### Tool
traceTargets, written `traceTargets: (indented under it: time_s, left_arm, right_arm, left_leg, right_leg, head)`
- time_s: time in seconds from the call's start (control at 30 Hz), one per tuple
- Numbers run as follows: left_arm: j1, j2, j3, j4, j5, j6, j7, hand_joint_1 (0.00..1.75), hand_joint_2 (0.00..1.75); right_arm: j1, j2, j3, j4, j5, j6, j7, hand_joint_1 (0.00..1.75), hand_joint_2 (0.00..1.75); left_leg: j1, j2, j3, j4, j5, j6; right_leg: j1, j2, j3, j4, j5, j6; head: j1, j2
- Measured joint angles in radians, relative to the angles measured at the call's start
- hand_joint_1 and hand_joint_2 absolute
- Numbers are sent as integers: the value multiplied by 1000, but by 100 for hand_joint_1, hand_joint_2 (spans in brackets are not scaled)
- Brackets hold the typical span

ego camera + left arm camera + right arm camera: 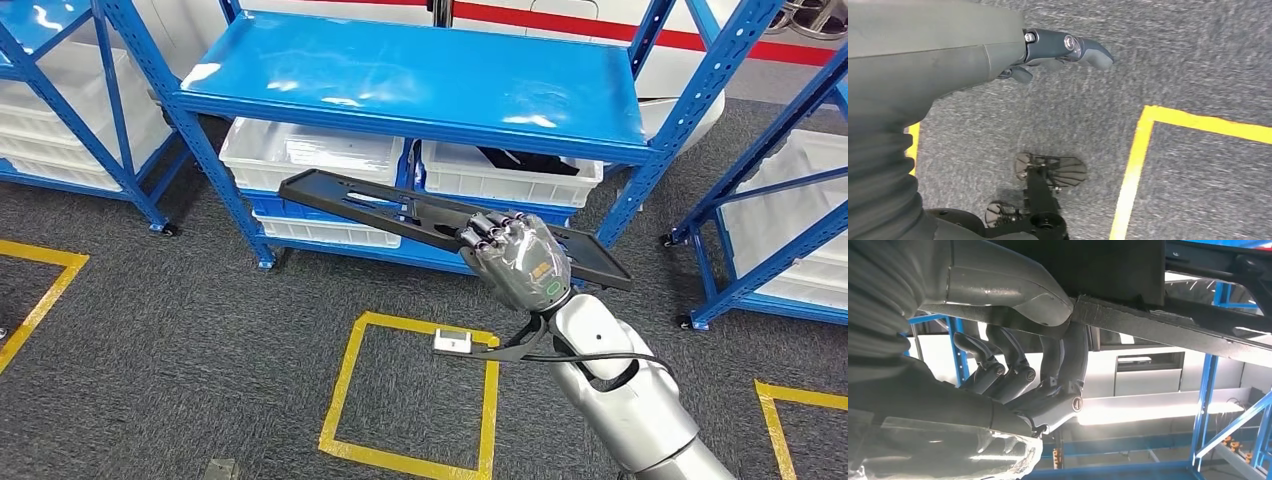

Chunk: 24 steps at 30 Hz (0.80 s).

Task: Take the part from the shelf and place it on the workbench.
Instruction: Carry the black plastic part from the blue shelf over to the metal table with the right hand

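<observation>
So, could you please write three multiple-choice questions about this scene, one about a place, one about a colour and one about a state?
1. Where is the long flat black plastic part?
A. Lying inside a white bin
B. Held in the air in front of the blue metal shelf
C. Lying on the grey carpet floor

2. What colour is the tape square on the floor?
A. Yellow
B. Red
C. Green

3. What is the right hand doing?
A. Hanging with nothing in it
B. Pressing on the shelf top
C. Gripping the part

Answers:
1 B: the part hangs in front of the shelf, above the floor.
2 A: the lines are yellow.
3 C: its fingers wrap over the part's edge.
</observation>
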Motion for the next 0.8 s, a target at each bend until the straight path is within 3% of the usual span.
traceTargets:
  time_s: [0.07,0.1,0.13,0.2,0.23,0.3,0.33,0.37,0.4,0.43,0.47,0.53,0.6,0.7,0.73,0.8]
  left_arm:
    - [0,0,0,0,-3,0,1,0,175]
    - [-1,0,0,0,-4,0,2,0,175]
    - [-1,0,0,0,-5,0,2,0,175]
    - [-1,1,1,0,-5,0,2,0,175]
    - [-1,2,3,0,-5,0,2,0,175]
    - [-1,3,7,0,-6,0,2,0,175]
    - [-1,3,9,0,-6,0,2,0,175]
    - [-1,3,10,0,-6,0,2,0,175]
    - [-1,3,10,0,-6,0,2,0,175]
    - [-1,3,11,0,-6,0,2,0,175]
    - [-1,4,11,0,-6,0,2,0,175]
    - [-2,4,11,0,-6,-1,2,0,175]
    - [-5,4,11,-1,-7,-1,1,0,175]
    - [-6,5,12,-1,-8,-2,1,0,175]
    - [-7,5,13,-1,-8,-2,0,0,175]
    - [-9,5,14,-2,-8,-3,-2,0,175]
  right_arm:
    - [-9,2,-1,1,0,0,0,169,175]
    - [-12,3,-2,1,1,0,0,169,175]
    - [-14,3,-2,1,1,1,0,169,175]
    - [-14,5,-3,1,1,2,0,169,175]
    - [-15,7,-2,2,1,3,0,169,175]
    - [-16,11,-2,2,2,5,0,169,175]
    - [-15,13,-2,2,2,6,0,169,175]
    - [-14,14,-2,3,3,6,0,169,175]
    - [-13,15,-2,4,3,6,0,169,175]
    - [-13,15,-2,4,3,6,0,169,175]
    - [-12,15,-2,4,3,6,0,169,175]
    - [-13,15,-2,5,3,6,1,169,175]
    - [-14,16,-3,5,6,6,2,169,175]
    - [-14,19,-3,5,10,6,3,169,175]
    - [-13,19,-4,5,11,6,3,169,175]
    - [-13,18,-5,5,12,6,4,169,175]
  left_leg:
    - [-3,1,-15,4,17,-11]
    - [-4,1,-18,5,24,-17]
    - [-5,1,-20,5,31,-22]
    - [0,-1,-27,13,26,-33]
    - [3,-3,-37,36,-1,-39]
    - [10,-6,-74,146,-95,-53]
    - [12,-6,-95,220,-140,-59]
    - [14,-6,-109,283,-167,-63]
    - [15,-6,-110,320,-175,-65]
    - [17,-6,-92,316,-165,-66]
    - [18,-6,-53,273,-143,-65]
    - [19,-9,49,130,-110,-59]
    - [14,-14,104,40,-110,-51]
    - [7,-12,102,19,-99,-29]
    - [8,-10,99,12,-90,-18]
    - [9,-4,85,1,-69,1]
  right_leg:
    - [4,1,93,-142,2,-6]
    - [7,3,116,-183,-4,-12]
    - [10,4,119,-195,-5,-17]
    - [1,4,108,-192,7,-32]
    - [-4,3,105,-192,15,-43]
    - [-7,0,92,-192,32,-60]
    - [-5,0,83,-191,40,-63]
    - [-4,0,74,-190,47,-63]
    - [-4,0,64,-187,53,-61]
    - [-4,0,55,-185,58,-59]
    - [-4,0,47,-182,63,-55]
    - [-2,1,33,-176,70,-47]
    - [0,1,24,-173,78,-35]
    - [1,0,14,-173,87,-12]
    - [2,0,4,-160,75,-11]
    - [4,0,-38,-69,12,-20]
  head:
    - [-1,0]
    - [-2,0]
    - [-4,0]
    - [-5,0]
    - [-6,0]
    - [-8,0]
    - [-9,0]
    - [-9,0]
    - [-9,0]
    - [-9,0]
    - [-9,0]
    - [-9,0]
    - [-8,0]
    - [-7,0]
    - [-6,0]
    - [-2,0]
